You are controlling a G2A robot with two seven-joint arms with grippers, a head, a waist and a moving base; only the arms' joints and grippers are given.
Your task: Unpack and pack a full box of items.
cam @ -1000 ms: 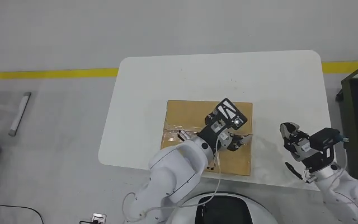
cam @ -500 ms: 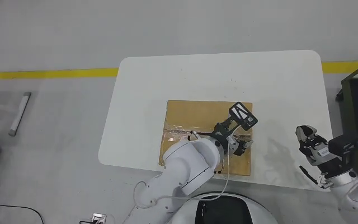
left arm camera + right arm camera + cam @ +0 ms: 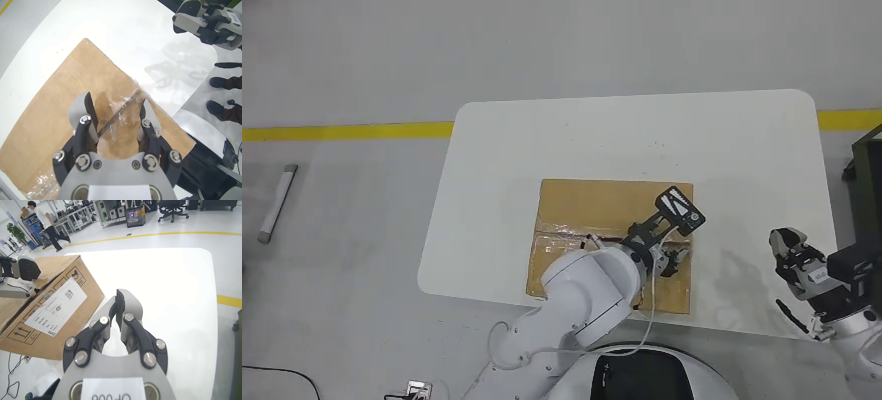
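So there's a white rounded table (image 3: 642, 140) with one big brown cardboard box (image 3: 582, 205) sitting toward the robot's side, roughly mid-table. It's plain kraft cardboard with the flaps down. The flap edge at the seam looks a bit ragged and lifted on the right-hand end.

The side facing the right arm has a white sticker (image 3: 56, 311) with a small square code and a few lines of print, too small for me to make out. Around it are black handling symbols (image 3: 75, 275), including a pair of up arrows (image 3: 19, 333).

Clear tape (image 3: 122, 106) runs along the top seam, crinkled and partly peeling.

The left gripper (image 3: 116, 100) is over that seam near the box's right end, fingers spread wide, holding nothing. The right gripper (image 3: 117, 294) is above bare table off to the box's right, fingers pinched nearly together with nothing between them.
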